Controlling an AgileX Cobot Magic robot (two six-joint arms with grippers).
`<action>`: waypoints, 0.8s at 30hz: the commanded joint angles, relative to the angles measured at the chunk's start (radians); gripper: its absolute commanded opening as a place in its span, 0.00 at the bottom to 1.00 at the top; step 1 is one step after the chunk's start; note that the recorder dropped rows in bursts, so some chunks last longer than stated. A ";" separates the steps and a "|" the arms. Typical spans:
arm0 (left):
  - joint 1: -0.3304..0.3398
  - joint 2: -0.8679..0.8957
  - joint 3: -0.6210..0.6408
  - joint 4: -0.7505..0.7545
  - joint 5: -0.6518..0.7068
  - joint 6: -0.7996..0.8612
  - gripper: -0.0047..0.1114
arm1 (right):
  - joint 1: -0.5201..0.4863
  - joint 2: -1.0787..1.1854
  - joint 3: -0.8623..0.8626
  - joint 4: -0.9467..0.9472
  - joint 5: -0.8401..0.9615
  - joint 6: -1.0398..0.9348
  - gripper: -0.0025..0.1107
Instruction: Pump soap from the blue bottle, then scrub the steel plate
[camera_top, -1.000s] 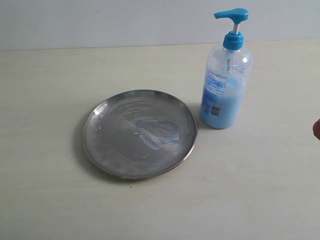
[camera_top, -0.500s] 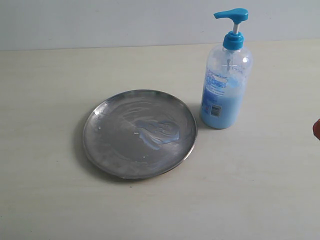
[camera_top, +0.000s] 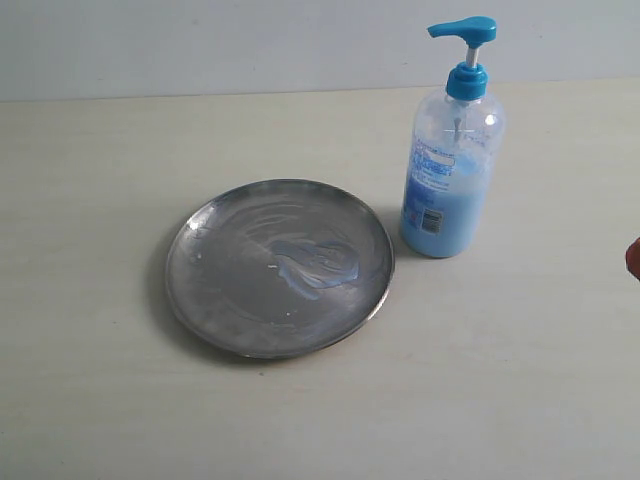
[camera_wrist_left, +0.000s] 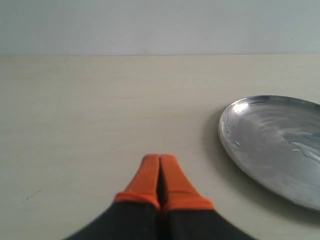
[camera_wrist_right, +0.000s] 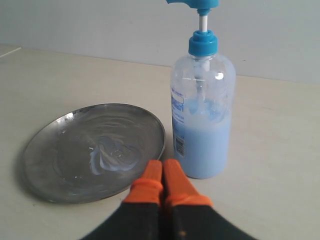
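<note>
Plainly, both pairs of orange fingers are pressed tight together with nothing between them; the left gripper (camera_wrist_left: 160, 159) hangs low over the bare table (camera_wrist_left: 75, 125), touching nothing, with the steel plate (camera_wrist_left: 250, 130) near but clearly apart from it; the right gripper (camera_wrist_right: 162, 164) is likewise closed and empty, its tips pointing toward the spot where the plate's rim meets the foot of the blue bottle (camera_wrist_right: 202, 125), short of both.

Over the last second nothing has shifted in the exterior view; plate, bottle and liquid lie exactly as they did, but only the right arm is idle; the left has come down and is still moving slowly.

Outward from there, the plate sits flat near the middle of the table; a glossy patch of pale soap (camera_top: 315, 262) lies on it, with whitish streaks swept around it; the bottle stands upright just beside the plate's rim, its pump head (camera_top: 463, 28) raised.

Judging by the streaks, the pumping is done and some scrubbing too; no sponge or cloth is in view.
</note>
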 joint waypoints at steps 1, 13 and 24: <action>0.005 -0.005 0.002 -0.006 0.000 -0.005 0.05 | 0.000 0.002 0.005 0.001 -0.008 0.001 0.02; 0.080 -0.005 0.002 -0.006 0.000 -0.079 0.05 | 0.000 0.002 0.005 0.001 -0.008 0.001 0.02; 0.095 -0.005 0.002 -0.006 0.000 -0.077 0.05 | 0.000 0.002 0.005 0.001 -0.008 0.001 0.02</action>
